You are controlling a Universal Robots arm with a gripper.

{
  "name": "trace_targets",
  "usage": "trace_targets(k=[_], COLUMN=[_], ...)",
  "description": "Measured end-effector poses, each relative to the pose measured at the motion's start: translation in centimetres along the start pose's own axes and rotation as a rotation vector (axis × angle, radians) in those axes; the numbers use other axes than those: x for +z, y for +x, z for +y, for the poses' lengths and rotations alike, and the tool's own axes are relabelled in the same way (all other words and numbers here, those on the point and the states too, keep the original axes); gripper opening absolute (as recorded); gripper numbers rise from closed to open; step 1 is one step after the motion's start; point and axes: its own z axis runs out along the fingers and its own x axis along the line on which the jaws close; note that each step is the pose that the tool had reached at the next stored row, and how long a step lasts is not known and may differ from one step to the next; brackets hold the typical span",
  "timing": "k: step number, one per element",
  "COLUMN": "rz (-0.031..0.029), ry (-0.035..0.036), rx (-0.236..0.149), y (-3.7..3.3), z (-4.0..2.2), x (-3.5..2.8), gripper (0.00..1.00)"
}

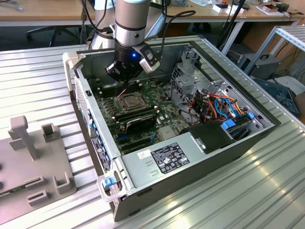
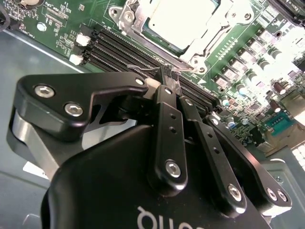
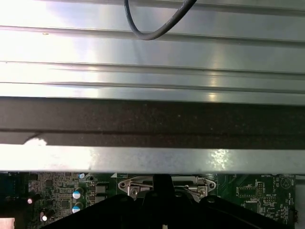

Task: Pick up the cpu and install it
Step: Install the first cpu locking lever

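Reaching down into the open computer case (image 1: 200, 174) on the ribbed metal table (image 1: 38, 71), with the claw (image 1: 125, 78) hanging low over the green motherboard (image 1: 159, 90). Holding the claw (image 2: 167, 78) closed in the second wrist view, black fingers (image 2: 164, 119) pressed side by side, tips meeting at a thin metal lever (image 2: 143, 68) just beside the memory slots (image 2: 114, 47); not managing to tell whether pinching that lever or merely touching it. Finding the cpu (image 2: 178, 19) lying flat in its socket, silver top facing up, with the shiny retention frame (image 2: 205, 47) around it. Placing the cpu (image 1: 129, 100), in the exterior view, at 6 o'clock from the claw and near it, the power supply (image 1: 167, 160) at 5 o'clock from the cpu, and a grey fixture block (image 1: 28, 152) at 8 o'clock, outside the case on the table.
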Motion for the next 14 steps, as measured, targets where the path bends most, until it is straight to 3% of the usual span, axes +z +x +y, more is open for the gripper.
trace_targets(k=[14], rz=[-0.0006], ry=[0.0], rx=[0.0], y=[0.29], z=[0.01], x=[-0.02], gripper=[0.11])
